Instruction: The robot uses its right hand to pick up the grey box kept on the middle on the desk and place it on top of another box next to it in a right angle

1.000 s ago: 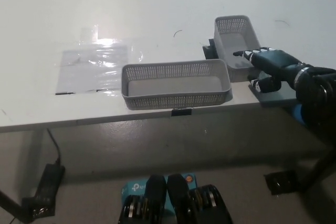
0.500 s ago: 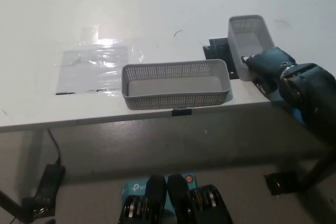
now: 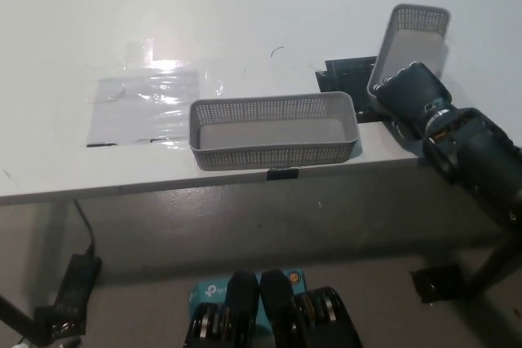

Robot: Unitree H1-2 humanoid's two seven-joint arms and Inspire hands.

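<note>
Small grey box [image 3: 410, 42] lifted off the tabletop [image 3: 245, 14] since the earlier frame, tilted, long axis now 1-to-7 o'clock. Right hand [image 3: 410, 92] clamped on its near end. Target box [image 3: 273, 129] lies at 8 o'clock, long axis 3-to-9. Left hand out of view.

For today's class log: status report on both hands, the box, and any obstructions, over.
Right hand shut on small grey mesh box, lifted and tilted. Left hand not in view. Long grey mesh box sits at desk edge, top unobstructed.
</note>
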